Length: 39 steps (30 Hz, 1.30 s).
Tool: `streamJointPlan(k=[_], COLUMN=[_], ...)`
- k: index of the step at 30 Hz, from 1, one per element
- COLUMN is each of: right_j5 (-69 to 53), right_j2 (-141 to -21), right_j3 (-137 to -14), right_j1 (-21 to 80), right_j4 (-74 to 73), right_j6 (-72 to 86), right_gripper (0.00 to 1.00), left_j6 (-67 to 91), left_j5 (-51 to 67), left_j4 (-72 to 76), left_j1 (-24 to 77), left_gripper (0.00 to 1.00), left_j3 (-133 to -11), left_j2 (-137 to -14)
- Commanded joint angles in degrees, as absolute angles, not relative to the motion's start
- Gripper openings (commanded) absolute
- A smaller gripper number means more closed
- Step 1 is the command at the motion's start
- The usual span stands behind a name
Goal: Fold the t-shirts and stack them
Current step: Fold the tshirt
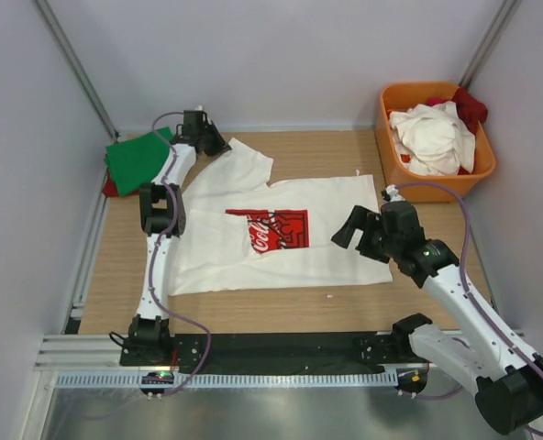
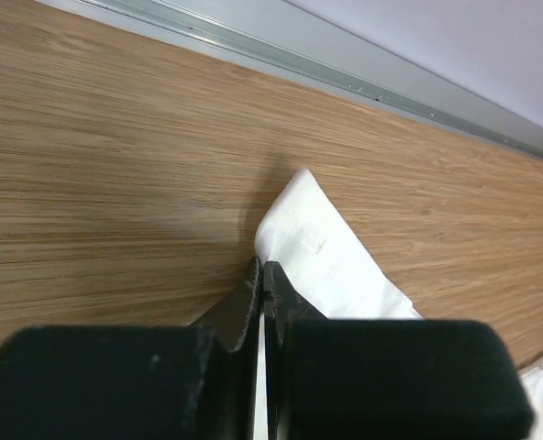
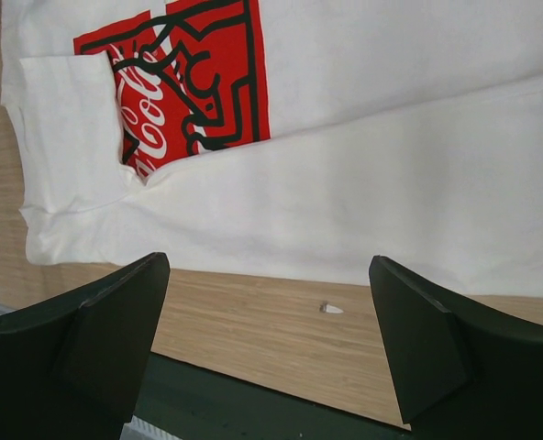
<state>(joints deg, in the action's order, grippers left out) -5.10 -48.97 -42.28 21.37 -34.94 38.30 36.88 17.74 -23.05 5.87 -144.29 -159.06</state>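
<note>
A white t-shirt with a red Coca-Cola print lies spread on the wooden table. My left gripper is at the far left, shut on the shirt's sleeve. In the left wrist view the gripper pinches a thin strip of the white sleeve. My right gripper is open and empty above the shirt's right part. In the right wrist view it hangs over the shirt's near edge, with the print beyond.
A folded green t-shirt lies at the back left on something red. An orange tub at the back right holds white and red shirts. A small white scrap lies near the front edge.
</note>
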Motion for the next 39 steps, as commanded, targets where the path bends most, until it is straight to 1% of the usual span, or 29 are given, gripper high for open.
streamJointPlan(k=[1, 3, 5, 6, 7, 9, 10, 12, 13, 14, 15, 16, 18, 21, 22, 24, 27, 31, 34, 39], right_j5=[-3.4, -0.9, 3.3, 5.1, 9.5, 14.0, 15.5, 16.8, 16.9, 17.7, 18.3, 18.5, 18.6, 18.6, 19.0, 20.2, 19.2, 16.0, 16.5, 19.1], right_j2=[-51.8, -56.8, -61.2, -67.0, -69.8, -75.8, -80.9, -84.9, -89.3, -91.5, -94.1, -98.2, -102.3, -109.6, -111.9, -117.6, -123.4, -128.5, -130.5, -132.1], right_j3=[-42.0, -43.7, -49.5, -51.9, -57.7, -63.6, -69.1, -73.8, -78.4, -80.9, -86.3, -88.7, -92.8, -99.7, -103.8, -109.0, -113.6, -118.0, -118.4, -115.7], right_j1=[21.6, 21.6, 21.6, 21.4, 21.4, 20.6, 20.0, 17.3, 16.3, 15.4, 13.8, 12.9, 10.9, 9.7, 9.2, 9.2, 8.8, 8.8, 8.9, 9.0], right_j4=[-29.2, -27.8, -27.8, -27.9, -29.2, -30.5, -31.0, -30.7, -30.8, -31.2, -32.1, -34.0, -34.8, -35.8, -37.9, -39.4, -41.0, -42.1, -42.2, -41.8], right_j6=[36.7, 36.3, 35.9, 35.6, 34.6, 33.4, 32.3, 31.4, 30.9, 29.8, 29.4, 29.0, 28.2, 26.6, 26.2, 25.1, 25.2, 25.9, 26.6, 27.2], right_gripper=[0.98, 0.98, 0.98, 0.97, 0.96, 0.95, 0.93, 0.92, 0.91, 0.9, 0.89, 0.88, 0.85, 0.81, 0.78, 0.77, 0.7, 0.66, 0.66, 0.66], left_j6=[35.1, 35.7, 35.7, 35.5, 35.2, 35.4, 35.0, 34.5, 33.8, 33.3, 32.8, 32.2, 30.2, 27.7, 27.5, 26.6, 25.7, 25.5, 25.1, 25.3], left_j5=[19.5, 20.6, 21.2, 20.9, 20.1, 19.6, 19.6, 19.5, 19.6, 19.6, 19.6, 19.3, 18.2, 17.8, 17.1, 18.2, 18.2, 19.2, 18.3, 18.8], left_j4=[-25.1, -25.0, -25.0, -25.0, -25.0, -25.3, -26.4, -27.9, -29.1, -31.3, -32.2, -33.2, -35.4, -37.2, -37.6, -37.8, -38.5, -39.4, -38.7, -38.2], left_j1=[5.8, 5.7, 5.7, 5.8, 5.9, 5.7, 5.8, 5.8, 5.8, 5.8, 5.8, 5.7, 5.7, 5.7, 5.7, 5.8, 5.9, 6.2, 6.6, 6.6], left_gripper=[0.0, 0.0, 0.0, 0.0, 0.0, 0.0, 0.0, 0.0, 0.0, 0.0, 0.0, 0.0, 0.0, 0.0, 0.0, 0.0, 0.0, 0.0, 0.0, 0.0], left_j3=[-144.1, -139.6, -133.1, -130.8, -128.6, -122.8, -120.3, -118.7, -118.3, -117.5, -117.1, -115.8, -114.1, -110.1, -108.0, -105.7, -101.5, -97.9, -95.7, -95.7], left_j2=[-157.9, -153.0, -148.6, -144.0, -142.0, -137.6, -134.1, -130.6, -127.7, -126.6, -125.3, -123.9, -120.4, -116.4, -115.6, -113.4, -111.0, -107.6, -104.9, -104.9])
